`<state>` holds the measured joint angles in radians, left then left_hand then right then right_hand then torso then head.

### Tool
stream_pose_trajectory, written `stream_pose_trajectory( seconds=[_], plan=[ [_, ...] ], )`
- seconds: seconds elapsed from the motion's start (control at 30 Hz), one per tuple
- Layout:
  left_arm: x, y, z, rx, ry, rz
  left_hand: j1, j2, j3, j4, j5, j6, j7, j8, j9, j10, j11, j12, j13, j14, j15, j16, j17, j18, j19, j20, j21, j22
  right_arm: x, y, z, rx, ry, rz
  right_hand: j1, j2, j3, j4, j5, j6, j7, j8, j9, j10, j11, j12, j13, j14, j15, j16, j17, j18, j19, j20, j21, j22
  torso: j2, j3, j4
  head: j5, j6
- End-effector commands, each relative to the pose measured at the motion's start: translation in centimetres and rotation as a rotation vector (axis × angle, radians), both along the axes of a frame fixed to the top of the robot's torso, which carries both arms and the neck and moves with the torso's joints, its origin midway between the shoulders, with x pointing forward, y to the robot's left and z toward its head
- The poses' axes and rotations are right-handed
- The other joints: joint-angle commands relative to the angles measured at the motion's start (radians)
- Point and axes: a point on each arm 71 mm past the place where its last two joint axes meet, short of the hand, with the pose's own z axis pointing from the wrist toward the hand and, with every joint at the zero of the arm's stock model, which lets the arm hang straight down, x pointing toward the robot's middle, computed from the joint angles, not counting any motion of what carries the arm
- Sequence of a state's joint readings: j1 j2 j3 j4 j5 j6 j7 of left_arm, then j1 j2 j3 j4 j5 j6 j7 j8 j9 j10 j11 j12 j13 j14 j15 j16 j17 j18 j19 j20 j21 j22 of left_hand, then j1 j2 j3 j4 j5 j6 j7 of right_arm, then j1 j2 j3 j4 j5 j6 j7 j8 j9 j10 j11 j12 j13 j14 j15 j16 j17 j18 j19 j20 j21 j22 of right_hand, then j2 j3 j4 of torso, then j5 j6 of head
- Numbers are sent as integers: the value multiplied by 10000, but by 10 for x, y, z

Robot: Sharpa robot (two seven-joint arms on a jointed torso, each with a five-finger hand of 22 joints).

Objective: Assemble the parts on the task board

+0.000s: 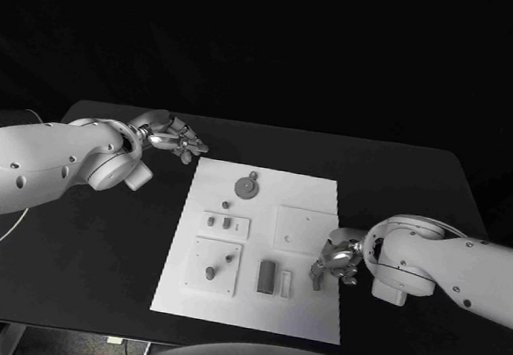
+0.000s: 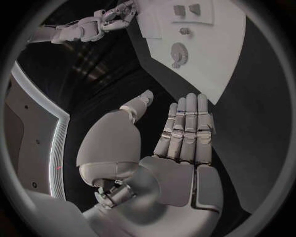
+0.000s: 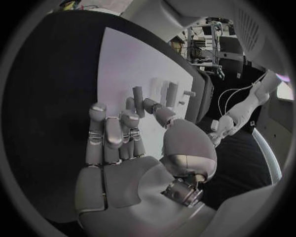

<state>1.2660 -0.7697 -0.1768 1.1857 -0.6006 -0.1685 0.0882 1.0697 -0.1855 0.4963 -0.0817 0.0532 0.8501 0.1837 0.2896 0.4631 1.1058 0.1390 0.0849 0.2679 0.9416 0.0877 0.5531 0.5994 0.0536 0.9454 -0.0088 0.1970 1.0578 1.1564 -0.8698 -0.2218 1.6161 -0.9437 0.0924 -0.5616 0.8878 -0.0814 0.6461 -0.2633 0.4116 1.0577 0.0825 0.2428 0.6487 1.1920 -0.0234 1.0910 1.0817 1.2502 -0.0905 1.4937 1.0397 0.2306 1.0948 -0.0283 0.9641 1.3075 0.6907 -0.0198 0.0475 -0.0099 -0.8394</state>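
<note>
Altogether one white task board (image 1: 296, 316) lies on the black table (image 1: 79, 269), with two hands at its edges. On the board I count one round gear-like part (image 1: 248, 186), one small knob (image 1: 227, 205), two short pegs (image 1: 216, 221) side by side in a small raised square, two pegs (image 1: 211, 272) in a larger square, one dark upright block (image 1: 266, 277) with a paler block (image 1: 286, 283) beside it, and one plain raised square (image 1: 304, 229).

The left hand (image 1: 170, 137) hovers just off the board's far corner; its wrist view shows the fingers (image 2: 188, 129) straight and together, thumb apart, holding nothing, with the gear part (image 2: 178, 52) lying beyond the fingertips.

The right hand (image 1: 338, 261) sits at the board's right edge, next to the two blocks. From above its fingers are bunched and hard to read. In its wrist view the fingers (image 3: 114, 133) are loosely curled with the thumb reaching forward, and an upright block (image 3: 138, 101) is held between the thumb and fingertips.
</note>
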Motion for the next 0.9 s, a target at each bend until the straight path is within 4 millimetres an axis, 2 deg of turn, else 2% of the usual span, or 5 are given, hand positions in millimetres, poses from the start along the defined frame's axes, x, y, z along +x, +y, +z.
stream_pose_trajectory(
  seconds=[0.03,0.47,0.9],
  plan=[
    [0,-2,0,59,77,-179,-81,15,3,49,4,-2,-26,36,-7,65,2,49,12,64,-5,-60,16,170,70,-30,-33,15,-6,7,-2,921,1011,-671,818,804,326,-306,1,-7,60,31,44,72,17,59,14,88,-38,38,-10,312,49,30,55,168,-2,-4,8,20,4],
    [-1,-3,0,62,132,-224,-81,7,-6,49,3,3,-29,40,-6,61,4,45,12,65,-5,-67,25,167,71,-29,-36,20,-7,27,-2,1043,1007,-203,805,807,338,-304,16,-9,60,27,37,63,17,59,17,59,-35,32,-46,312,36,38,55,168,-1,-5,0,12,-8],
    [-1,-4,-1,67,166,-249,-88,8,-15,58,3,0,-28,39,-7,55,7,40,13,66,-5,-76,37,165,72,-29,-40,25,-5,41,-6,974,759,217,748,801,347,-299,9,-31,72,8,18,28,29,56,25,-18,-27,12,-134,312,0,62,50,164,4,15,1,51,-13]
  ],
)
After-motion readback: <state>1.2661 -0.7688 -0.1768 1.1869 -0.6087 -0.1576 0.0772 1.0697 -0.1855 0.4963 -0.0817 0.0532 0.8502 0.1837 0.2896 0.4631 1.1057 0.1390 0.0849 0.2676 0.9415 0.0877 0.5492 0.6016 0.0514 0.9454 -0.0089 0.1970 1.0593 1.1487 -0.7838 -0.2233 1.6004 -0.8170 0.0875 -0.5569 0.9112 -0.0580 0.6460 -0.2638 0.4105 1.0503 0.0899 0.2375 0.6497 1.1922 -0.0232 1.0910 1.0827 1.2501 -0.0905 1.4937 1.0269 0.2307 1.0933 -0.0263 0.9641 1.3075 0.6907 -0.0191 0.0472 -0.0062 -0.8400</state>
